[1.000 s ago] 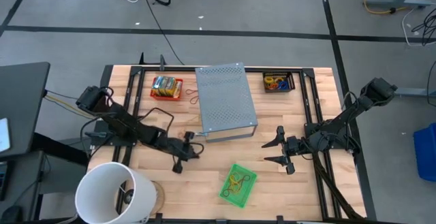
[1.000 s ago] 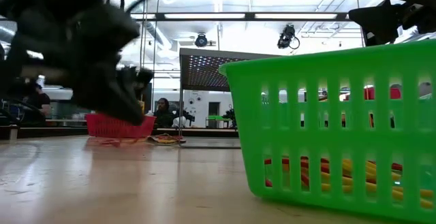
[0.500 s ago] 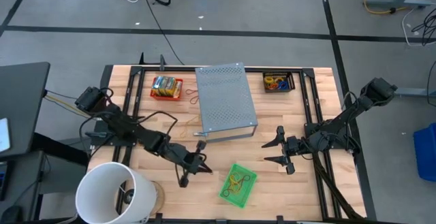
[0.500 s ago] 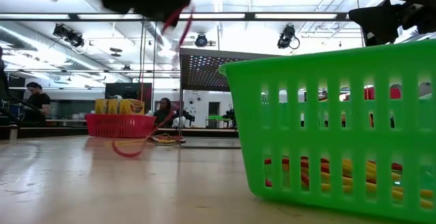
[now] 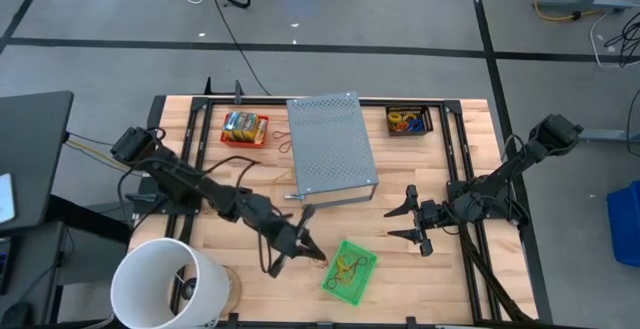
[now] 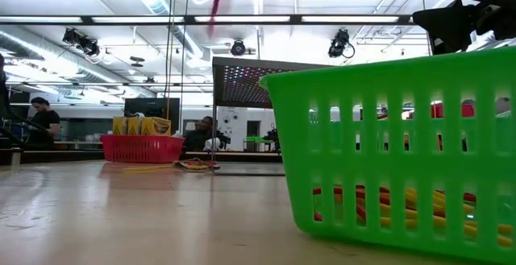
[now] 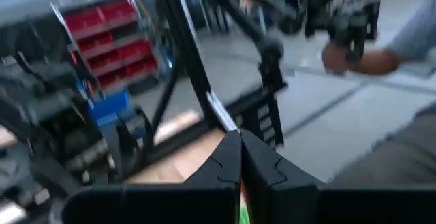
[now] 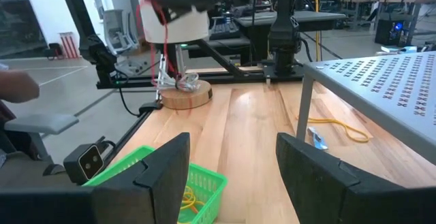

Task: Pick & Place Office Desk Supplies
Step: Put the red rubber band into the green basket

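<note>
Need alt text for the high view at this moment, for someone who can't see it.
Seen from above, the left tool reaches to the edge of a green basket of rubber bands at the table's front, while the right tool waits open beside it. A grey perforated box sits mid-table between a red tray and a black tray; a white bucket stands front left.

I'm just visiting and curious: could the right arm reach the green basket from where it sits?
Probably yes. The right tool waits open beside the green basket, with only bare table between them. The left tool hovers at the basket's other side, so they might crowd each other.
</note>
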Motion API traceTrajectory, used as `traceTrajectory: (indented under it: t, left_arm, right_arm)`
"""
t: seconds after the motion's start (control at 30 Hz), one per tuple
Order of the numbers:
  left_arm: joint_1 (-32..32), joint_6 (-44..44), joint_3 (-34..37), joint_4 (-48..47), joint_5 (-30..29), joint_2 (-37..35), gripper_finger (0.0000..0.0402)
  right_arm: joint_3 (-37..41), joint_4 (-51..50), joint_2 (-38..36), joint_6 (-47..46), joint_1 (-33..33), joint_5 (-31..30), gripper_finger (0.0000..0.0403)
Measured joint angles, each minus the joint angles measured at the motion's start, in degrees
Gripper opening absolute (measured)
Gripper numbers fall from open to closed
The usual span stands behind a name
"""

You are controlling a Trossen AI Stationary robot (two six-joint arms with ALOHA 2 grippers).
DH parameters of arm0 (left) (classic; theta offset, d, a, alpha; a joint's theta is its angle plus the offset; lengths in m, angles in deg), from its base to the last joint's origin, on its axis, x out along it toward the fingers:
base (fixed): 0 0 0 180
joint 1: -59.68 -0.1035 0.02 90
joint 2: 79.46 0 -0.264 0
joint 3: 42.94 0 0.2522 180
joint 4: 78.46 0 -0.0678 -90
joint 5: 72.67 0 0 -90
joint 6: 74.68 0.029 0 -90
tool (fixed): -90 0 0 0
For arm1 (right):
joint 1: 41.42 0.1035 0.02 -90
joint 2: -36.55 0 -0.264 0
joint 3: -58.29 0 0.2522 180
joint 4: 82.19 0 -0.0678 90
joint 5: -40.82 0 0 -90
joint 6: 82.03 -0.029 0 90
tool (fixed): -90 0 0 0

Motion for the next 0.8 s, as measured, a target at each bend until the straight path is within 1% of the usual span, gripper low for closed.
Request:
traceTrajectory:
  t: [0.2,0.33,0.43,0.5,0.6,0.7,0.8]
  left_arm:
    - [-2.5,-0.8,0.0,7.1,5.1,0.5,0.0]
    - [-3.4,-2.7,0.0,11.3,8.4,2.9,0.0]
    - [-3.8,-5.0,0.0,17.4,10.5,6.6,0.0]
    - [-4.0,-6.3,0.0,20.1,10.8,9.3,0.0]
    - [-4.6,-8.9,-0.6,23.1,13.1,13.6,0.0]
    - [-4.8,-11.3,-3.0,25.4,15.4,18.1,0.0]
    - [-4.8,-12.5,-6.4,25.3,17.2,22.4,0.0]
  right_arm:
    - [0.0,0.0,0.0,0.0,0.0,0.0,0.0226]
    - [0.0,0.0,0.0,0.1,0.0,0.0,0.0226]
    - [0.0,0.0,0.0,0.6,0.0,0.0,0.0226]
    - [0.0,0.0,0.0,1.0,0.0,0.0,0.0226]
    - [0.0,0.0,0.0,1.0,0.0,-0.3,0.0226]
    - [0.0,0.0,0.0,1.0,0.0,-0.3,0.0226]
    - [0.0,0.0,0.0,1.0,0.0,-0.4,0.0226]
